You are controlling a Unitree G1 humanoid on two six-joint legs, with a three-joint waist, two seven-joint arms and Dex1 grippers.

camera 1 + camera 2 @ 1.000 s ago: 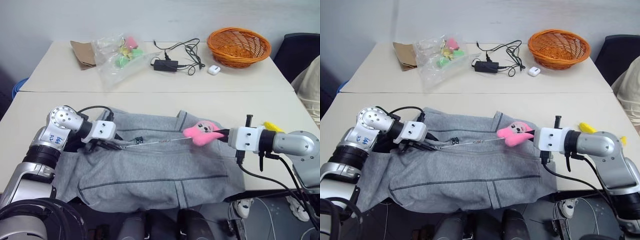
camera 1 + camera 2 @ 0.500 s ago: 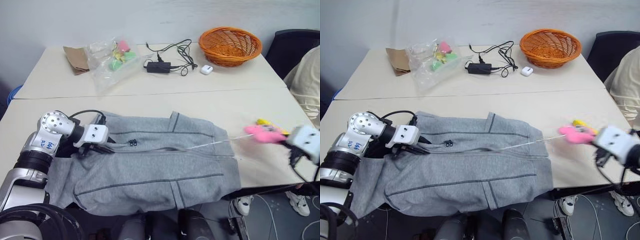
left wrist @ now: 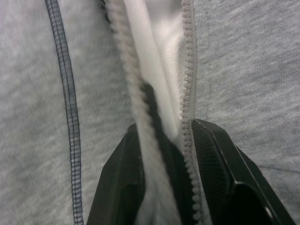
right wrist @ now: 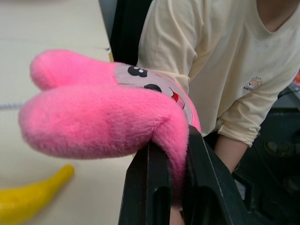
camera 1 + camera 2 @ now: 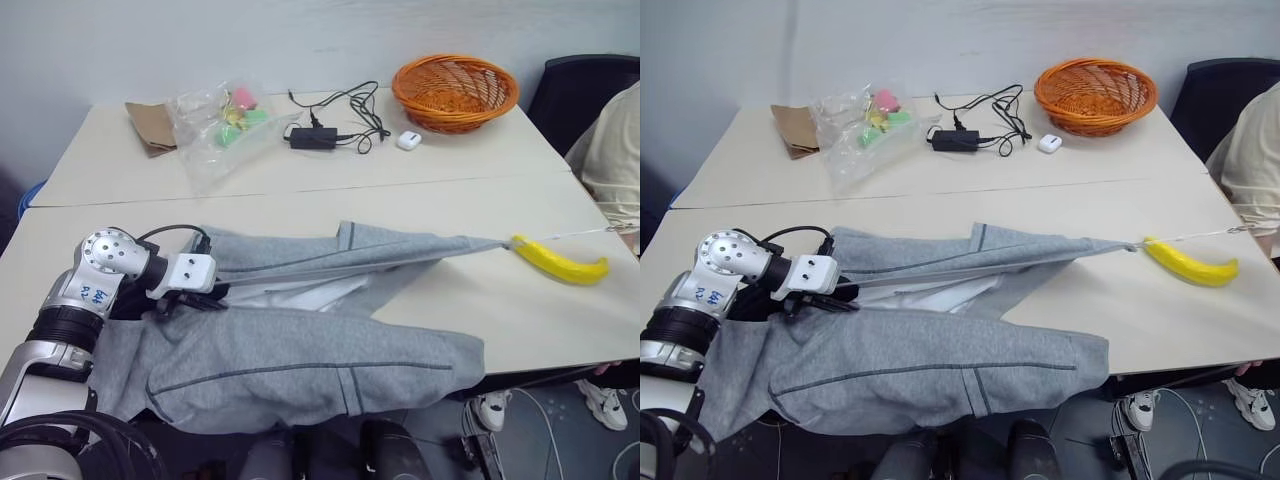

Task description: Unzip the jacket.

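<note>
The jacket (image 5: 300, 340) lies across the near table (image 5: 480, 300), its front parted to show white lining. The left gripper (image 3: 164, 154) pinches its zipper edge at the collar end. The right gripper (image 4: 171, 183), off to the right, clamps a pink plush toy (image 4: 103, 112).
</note>
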